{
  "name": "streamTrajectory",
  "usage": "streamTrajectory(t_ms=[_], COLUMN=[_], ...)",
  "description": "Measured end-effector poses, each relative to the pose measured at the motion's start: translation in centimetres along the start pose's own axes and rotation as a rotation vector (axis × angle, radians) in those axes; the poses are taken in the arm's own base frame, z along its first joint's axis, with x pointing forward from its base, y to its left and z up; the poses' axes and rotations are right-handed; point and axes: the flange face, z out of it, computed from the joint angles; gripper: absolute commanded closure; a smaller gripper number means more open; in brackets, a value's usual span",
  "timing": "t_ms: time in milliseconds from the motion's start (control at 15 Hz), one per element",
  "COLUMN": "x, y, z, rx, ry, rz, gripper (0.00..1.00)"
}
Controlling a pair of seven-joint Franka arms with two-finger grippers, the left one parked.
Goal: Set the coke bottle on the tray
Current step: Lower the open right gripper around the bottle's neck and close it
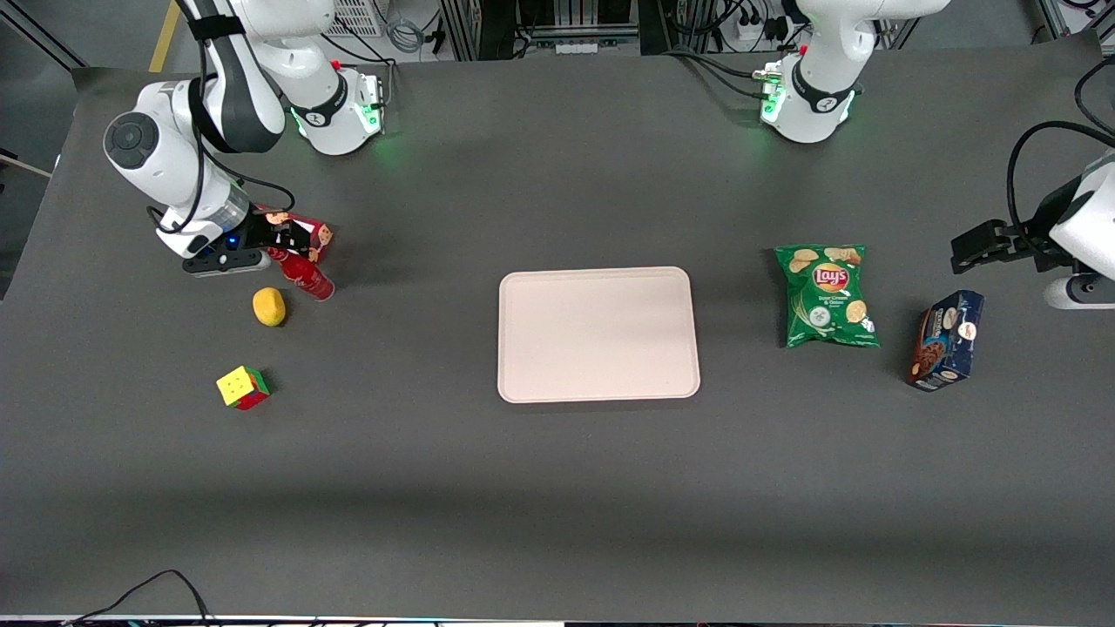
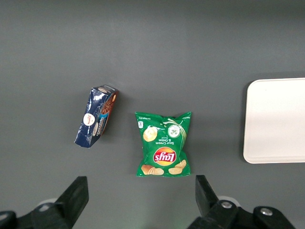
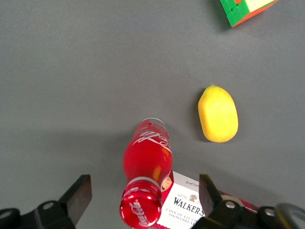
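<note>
Gripper point(image 3: 143, 198) hovering over coke bottle point(image 3: 145, 164), fingers spread wide apart, cap sitting between them. Descending straight, should clear cookie box point(image 3: 183, 205) just beside; tray point(image 1: 598, 334) lying well apart.

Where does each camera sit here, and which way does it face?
Front view: high above the table, looking down; shows both arms, tray, coke bottle under the gripper.
Left wrist view: on the parked arm, facing down at chips and blue box; its own fingers show.
Right wrist view: on the working arm, facing down at the bottle, lemon and cube; open fingers straddle the cap.
Shared: front and left wrist views both show the tray.
</note>
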Motion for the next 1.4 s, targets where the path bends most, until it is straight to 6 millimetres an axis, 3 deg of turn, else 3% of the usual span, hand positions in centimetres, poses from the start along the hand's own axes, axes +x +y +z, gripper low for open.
streamTrajectory(t_ms=[600,933,1400], x=[-0.28,-0.24,0.13], y=[-0.02,-0.03,-0.01], z=[0.56,0.49,-0.15], rx=[-0.002,-0.002,-0.003], ry=[-0.014,-0.012,-0.008], rz=[-0.005,-0.006,-0.006], gripper=[0.5,1.0,1.0])
